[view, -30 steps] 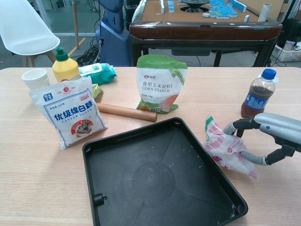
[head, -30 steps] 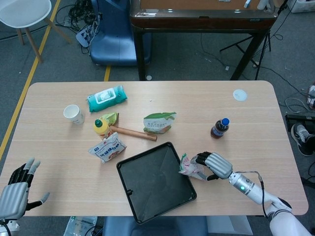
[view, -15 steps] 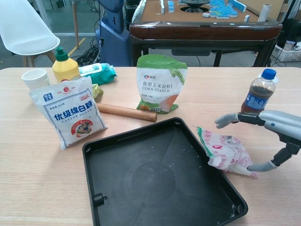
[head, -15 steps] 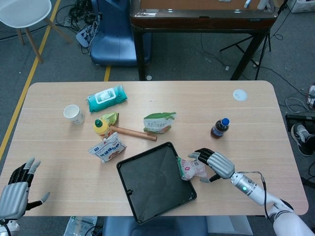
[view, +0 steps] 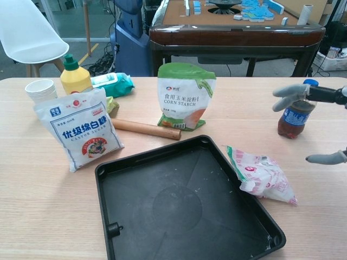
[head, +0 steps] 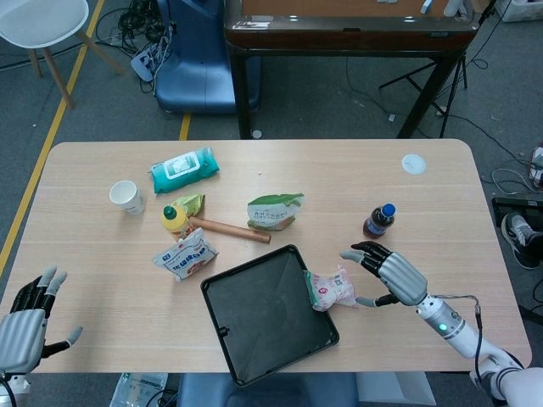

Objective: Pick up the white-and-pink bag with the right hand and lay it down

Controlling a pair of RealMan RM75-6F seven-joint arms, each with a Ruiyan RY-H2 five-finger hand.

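Right hand: fingers spread, holding nothing, hanging just right of the white-and-pink bag and apart from it. Chest view shows only fingertips at the frame edge, clear of the bag. Judgement: bag looks released; the laying-down appears done.

Bag lies flat on the table, one end touching or overlapping the right rim of the black tray; cannot tell which. Soft crinkled plastic film, white with pink print, lumpy contents, sealed flat edges.

Tray: rigid, matte, scuffed, raised lip, square.

Cola bottle upright behind the hand; clear plastic, blue cap.

Farther out: corn starch pouch standing, glossy; wooden rolling pin lying beside it.

Left hand: fingers apart, idle at the table's near-left corner.
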